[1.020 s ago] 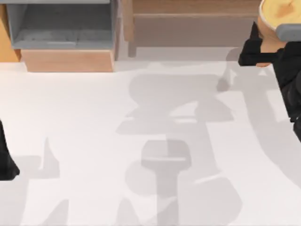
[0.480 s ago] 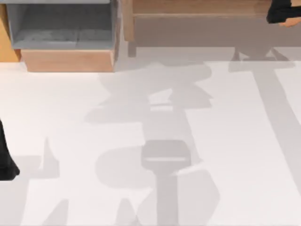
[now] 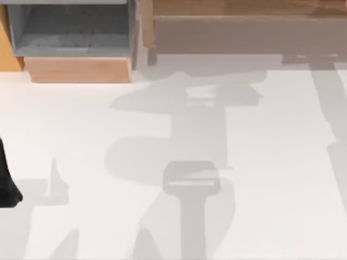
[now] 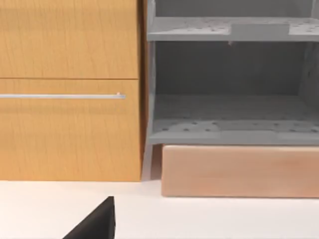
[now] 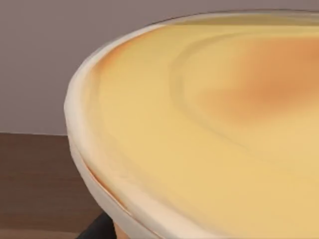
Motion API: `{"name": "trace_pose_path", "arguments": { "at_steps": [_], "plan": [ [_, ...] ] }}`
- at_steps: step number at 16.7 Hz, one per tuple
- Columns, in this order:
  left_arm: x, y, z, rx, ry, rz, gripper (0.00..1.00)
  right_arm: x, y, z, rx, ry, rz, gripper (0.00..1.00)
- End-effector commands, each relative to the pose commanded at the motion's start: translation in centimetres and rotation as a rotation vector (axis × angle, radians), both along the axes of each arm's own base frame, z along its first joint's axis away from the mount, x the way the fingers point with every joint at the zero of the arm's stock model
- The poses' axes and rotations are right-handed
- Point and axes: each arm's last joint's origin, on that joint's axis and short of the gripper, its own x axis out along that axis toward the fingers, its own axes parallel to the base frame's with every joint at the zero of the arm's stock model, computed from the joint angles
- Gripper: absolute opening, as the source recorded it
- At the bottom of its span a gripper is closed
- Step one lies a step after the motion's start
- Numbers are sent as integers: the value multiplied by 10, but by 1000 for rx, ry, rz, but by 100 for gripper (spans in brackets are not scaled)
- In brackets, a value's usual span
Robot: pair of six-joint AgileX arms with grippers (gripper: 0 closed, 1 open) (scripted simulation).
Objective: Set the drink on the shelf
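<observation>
drink (image 5: 209, 129) cut off by right wrist frame edges, only pale rim and creamy top visible, sides below rim out of frame; dark gripper bit under the rim, fingers unreadable; left arm (image 3: 6, 184) cropped at table's left edge

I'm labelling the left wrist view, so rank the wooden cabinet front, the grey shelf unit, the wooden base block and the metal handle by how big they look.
1. Grey shelf unit and wooden cabinet front: look alike, no ranking.
2. Wooden base block.
3. Metal handle.
</observation>
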Motion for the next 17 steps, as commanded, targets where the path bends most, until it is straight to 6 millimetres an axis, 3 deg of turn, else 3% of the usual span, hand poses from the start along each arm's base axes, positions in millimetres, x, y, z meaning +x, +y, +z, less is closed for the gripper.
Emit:
{"name": "trace_pose_path", "arguments": {
  "at_steps": [7, 12, 17],
  "plan": [
    [0, 0, 0, 0, 0, 0, 100, 13, -17, 29, 29, 68, -29, 0],
    [0, 0, 0, 0, 0, 0, 100, 13, -15, 29, 29, 65, -24, 0],
    [0, 0, 0, 0, 0, 0, 100, 37, -16, 8, 28, 71, -25, 0]
  ]
}}
